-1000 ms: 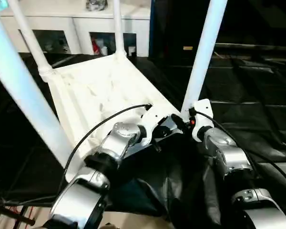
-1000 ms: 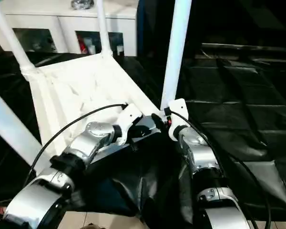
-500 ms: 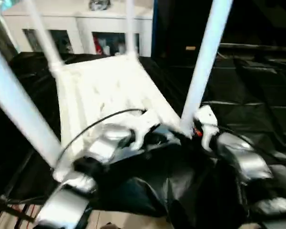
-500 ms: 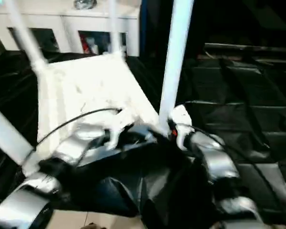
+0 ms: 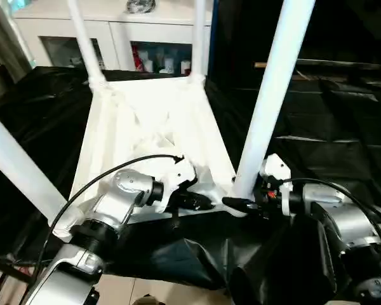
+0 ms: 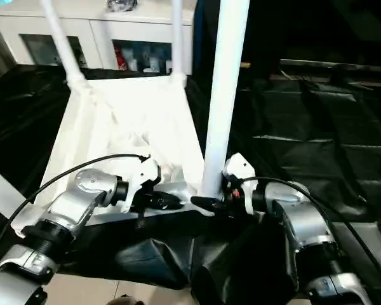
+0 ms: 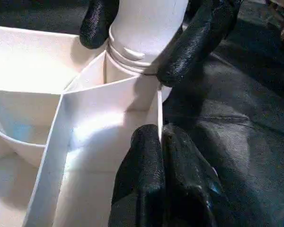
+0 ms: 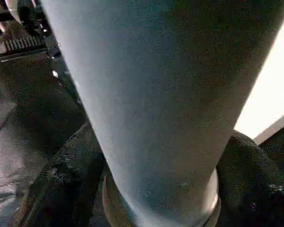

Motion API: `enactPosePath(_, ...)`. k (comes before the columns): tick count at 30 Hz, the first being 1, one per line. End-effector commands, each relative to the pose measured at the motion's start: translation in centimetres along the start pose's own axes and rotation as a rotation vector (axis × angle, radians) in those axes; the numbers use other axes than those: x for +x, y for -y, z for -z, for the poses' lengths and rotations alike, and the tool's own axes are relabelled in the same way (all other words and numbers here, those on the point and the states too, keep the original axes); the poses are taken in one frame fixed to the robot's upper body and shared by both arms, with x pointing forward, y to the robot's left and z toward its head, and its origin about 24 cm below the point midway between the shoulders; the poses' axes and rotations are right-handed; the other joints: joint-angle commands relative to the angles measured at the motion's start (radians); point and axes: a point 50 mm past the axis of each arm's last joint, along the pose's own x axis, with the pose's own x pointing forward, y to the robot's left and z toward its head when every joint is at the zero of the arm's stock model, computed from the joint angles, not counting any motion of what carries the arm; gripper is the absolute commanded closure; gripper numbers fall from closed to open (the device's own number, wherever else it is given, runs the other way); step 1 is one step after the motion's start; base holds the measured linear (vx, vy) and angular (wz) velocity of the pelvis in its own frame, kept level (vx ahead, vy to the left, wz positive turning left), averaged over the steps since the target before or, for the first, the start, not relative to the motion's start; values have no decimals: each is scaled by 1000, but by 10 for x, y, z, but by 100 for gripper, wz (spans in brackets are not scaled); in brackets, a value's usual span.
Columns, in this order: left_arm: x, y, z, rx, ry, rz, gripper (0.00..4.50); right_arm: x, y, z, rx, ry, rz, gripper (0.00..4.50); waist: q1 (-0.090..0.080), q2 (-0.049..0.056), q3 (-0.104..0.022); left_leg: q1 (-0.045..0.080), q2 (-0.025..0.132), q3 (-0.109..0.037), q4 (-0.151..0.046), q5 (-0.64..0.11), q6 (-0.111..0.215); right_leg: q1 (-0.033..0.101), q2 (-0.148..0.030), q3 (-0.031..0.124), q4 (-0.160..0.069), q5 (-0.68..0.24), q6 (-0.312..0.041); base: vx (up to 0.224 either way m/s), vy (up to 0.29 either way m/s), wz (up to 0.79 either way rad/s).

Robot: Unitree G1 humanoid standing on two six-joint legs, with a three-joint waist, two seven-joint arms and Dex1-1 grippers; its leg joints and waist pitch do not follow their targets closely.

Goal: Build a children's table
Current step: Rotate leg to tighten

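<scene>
Right gripper had its two black fingers closed around the base of the near-right long white tubular leg, one finger on each side of the tube just above its ringed collar, where the leg enters the rounded corner socket; in the right wrist view the leg ran up between the two dark pads pressed to its sides. Left gripper had its black fingers pinched together on the thin near edge wall of the white plastic rectangular tabletop, just beside that same corner socket, the two grippers close but apart. The tabletop lay upside down with its ribbed underside up: straight white ribs met at angles and formed open cells, with curved walls near the corner. It rested on the large black-draped work table, near edge at the table's front, where the black cloth hung down in folds. All four legs stood upright from the corners: the gripped leg at near right, a second at near left rising out of the left side of the view, and two thinner-looking ones at the far corners. Silver forearms reached in from below, each with a thin black cable looped over it. Behind the work table stood a white cabinet with glass-fronted compartments holding small items too blurred to tell.
</scene>
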Motion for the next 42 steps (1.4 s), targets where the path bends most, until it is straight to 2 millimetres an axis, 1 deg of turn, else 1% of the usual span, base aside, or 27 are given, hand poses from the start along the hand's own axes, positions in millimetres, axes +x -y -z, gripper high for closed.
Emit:
enactPosePath(1, 7, 7, -16, 45, 60, 81, 450, 4, -4, -5, -11, 11, -34, 144, -2, -16, -61, 10, 60, -14, -72, -217, 68, 51, -73, 53, -64, -307, -201, 0, 0, 0)
enactPosePath(3, 8, 7, -15, 42, 58, 82, 450, 5, -4, -5, -7, 12, -37, 156, 0, -15, -60, 10, 59, -14, -73, -222, 62, 51, -73, 53, -67, -328, -193, 0, 0, 0)
enactPosePath(4, 8, 7, -15, 40, 59, 81, 450, 5, -5, -5, -5, 12, -39, 177, 0, -16, -61, 11, 59, -15, -73, -223, 59, 51, -73, 53, -67, -331, -189, 0, 0, 0)
enactPosePath(8, 11, 8, -16, 34, 65, 78, 450, 6, -7, -4, 7, 16, -45, 183, 0, -18, -62, 11, 60, -15, -72, -217, 59, 51, -73, 53, -66, -320, -188, 0, 0, 0)
enactPosePath(11, 21, 0, -18, 11, 61, -22, 450, 15, 2, 1, 31, 2, 118, 185, -1, -19, -61, 9, 57, -15, -72, -204, 58, 49, -73, 53, -66, -320, -186, 0, 0, 0)
enactPosePath(13, 27, -7, -20, -3, 49, -98, 450, 20, 13, 3, 65, 5, 267, 185, -7, -21, -59, 11, 54, -17, -74, -228, 39, 49, -74, 50, -73, -376, -173, 0, 0, 0)
enactPosePath(14, 27, -7, -20, -3, 49, -98, 450, 20, 13, 3, 65, 5, 267, 186, -11, -21, -57, 11, 51, -17, -75, -238, 32, 47, -74, 49, -76, -397, -168, 0, 0, 0)
enactPosePath(15, 37, -19, -26, -31, 48, -242, 450, 28, 25, 7, 142, 12, 456, 186, -23, -21, -57, 12, 46, -17, -75, -253, 18, 46, -72, 47, -83, -442, -144, 0, 0, 0)
enactPosePath(16, 44, -25, -31, -54, 57, -327, 450, 32, 30, 9, 185, 12, 553, 186, -26, -18, -57, 20, 48, -19, -74, -266, 7, 40, -74, 48, -85, -450, -146, 0, 0, 0)
enactPosePath(17, 45, -26, -32, -57, 58, -337, 450, 33, 30, 10, 191, 12, 565, 186, -33, -21, -56, 19, 45, -21, -73, -281, 0, 44, -71, 44, -87, -471, -140, 0, 0, 0)
enactPosePath(18, 48, -28, -36, -66, 62, -371, 450, 36, 32, 10, 215, 10, 615, 186, -31, -19, -58, 16, 44, -20, -73, -274, 11, 47, -75, 45, -92, -474, -128, 0, 0, 0)
enactPosePath(19, 53, -30, -41, -70, 69, -413, 450, 41, 32, 11, 233, -1, 658, 186, -32, -21, -57, 16, 44, -19, -73, -271, 19, 45, -72, 46, -93, -464, -124, 0, 0, 0)
enactPosePath(21, 58, -31, -46, -73, 77, -439, 450, 48, 30, 11, 238, -13, 692, 186, -31, -18, -62, 12, 45, -20, -73, -248, 26, 49, -72, 47, -86, -419, -130, 0, 0, 0)
enactPosePath(22, 63, -31, -51, -65, 87, -442, 450, 54, 28, 9, 237, -10, 694, 186, -30, -18, -62, 11, 45, -18, -72, -238, 30, 48, -71, 48, -86, -399, -133, 0, 0, 0)
enactPosePath(23, 66, -30, -54, -58, 93, -442, 450, 59, 26, 8, 236, -6, 695, 186, -31, -15, -63, 8, 45, -19, -72, -226, 31, 51, -71, 49, -80, -363, -143, 0, 0, 0)
enactPosePath(24, 66, -30, -54, -58, 93, -442, 450, 59, 26, 8, 236, -6, 695, 186, -30, -17, -66, 9, 44, -17, -70, -210, 37, 52, -70, 49, -75, -326, -154, 0, 0, 0)
enactPosePath(25, 71, -28, -58, -48, 106, -410, 450, 68, 23, 4, 262, 30, 676, 186, -28, -15, -67, 9, 45, -17, -70, -204, 42, 52, -70, 49, -74, -311, -161, 0, 0, 0)
enactPosePath(27, 72, -25, -57, -33, 113, -369, 450, 73, 20, 0, 287, 61, 629, 116, -27, -15, -67, 8, 45, -15, -69, -187, 59, 54, -70, 49, -71, -266, -181, 0, 0, 0)
enactPosePath(30, 70, -22, -55, -9, 127, -319, 450, 73, 19, -2, 257, 56, 590, 110, -27, -14, -65, 7, 46, -15, -70, -195, 64, 57, -72, 49, -71, -277, -184, 0, 0, 0)
enactPosePath(31, 69, -22, -55, -9, 130, -311, 450, 72, 19, -2, 248, 52, 587, 89, -28, -15, -64, 7, 46, -15, -71, -201, 63, 57, -72, 49, -72, -287, -182, 0, 0, 0)
enactPosePath(32, 67, -20, -54, 3, 139, -281, 450, 70, 18, -2, 225, 49, 565, 89, -29, -14, -64, 8, 47, -16, -72, -206, 60, 56, -72, 48, -72, -296, -181, 0, 0, 0)
enactPosePath(33, 65, -18, -52, 10, 142, -255, 450, 68, 18, -3, 207, 46, 542, 76, -28, -20, -64, 8, 48, -17, -73, -213, 59, 58, -73, 48, -72, -316, -175, 0, 0, 0)
enactPosePath(35, 59, -14, -49, 35, 154, -194, 450, 61, 18, -3, 154, 33, 488, 76, -31, -18, -62, 8, 50, -17, -74, -221, 60, 57, -74, 49, -73, -319, -177, 0, 0, 0)
enactPosePath(36, 56, -12, -48, 40, 160, -164, 450, 57, 18, -3, 129, 26, 459, 76, -29, -20, -62, 6, 53, -17, -73, -221, 64, 59, -76, 50, -70, -313, -178, 0, 0, 0)
enactPosePath(38, 51, -9, -45, 44, 167, -121, 450, 50, 18, -4, 97, 22, 411, 76, -33, -19, -63, 6, 52, -16, -73, -214, 69, 56, -74, 51, -68, -296, -186, 0, 0, 0)
enactPosePath(41, 41, -2, -37, 47, 156, -34, 450, 35, 17, -5, 48, 8, 323, 76, -31, -21, -61, 6, 53, -16, -73, -216, 74, 59, -75, 51, -69, -314, -186, 0, 0, 0)
enactPosePath(42, 37, 0, -34, 48, 151, -9, 450, 30, 17, -5, 30, 2, 290, 76, -30, -20, -61, 6, 55, -14, -72, -215, 78, 56, -74, 52, -69, -315, -186, 0, 0, 0)
